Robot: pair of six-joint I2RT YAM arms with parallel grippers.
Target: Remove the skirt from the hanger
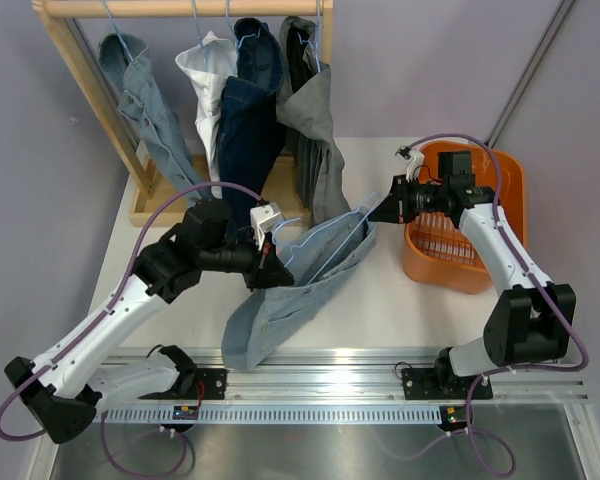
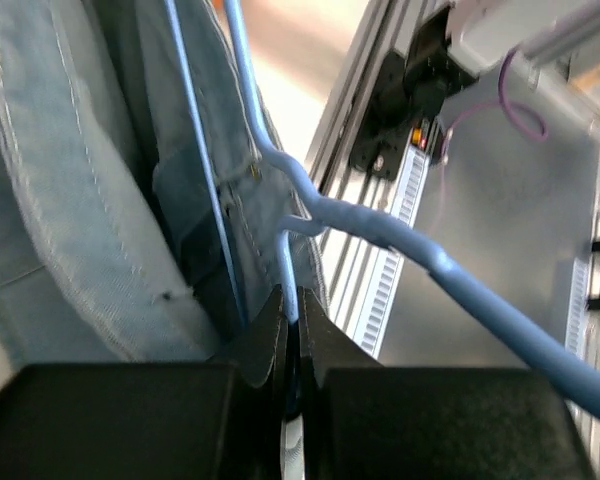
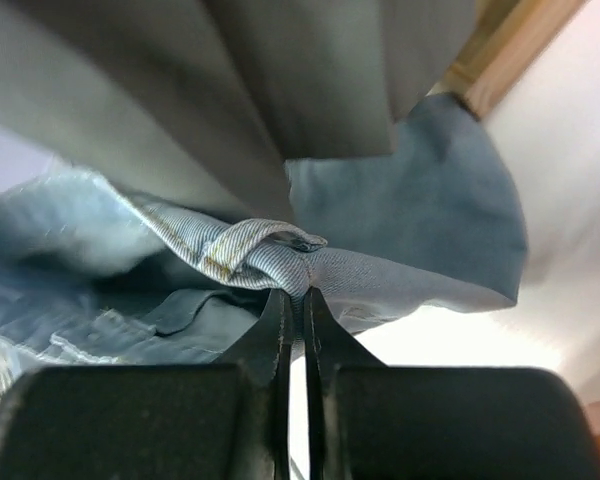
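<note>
clamping skirt (image 1: pixel 280 310) (hanger (image 2: pixel 380 225) in l grpr (image 2: pixel 292 312))

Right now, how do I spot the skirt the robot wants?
Find the white table with the wooden rack. Beside the orange basket is a pale blue denim skirt with a blue hanger in it. Other clothes hang from the rack; only this one is off it.

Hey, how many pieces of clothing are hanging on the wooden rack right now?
4, left to right: a light denim piece at the far left, a white garment, a dark denim piece in the middle, and a grey garment at the right. Others may hide behind them.
</note>
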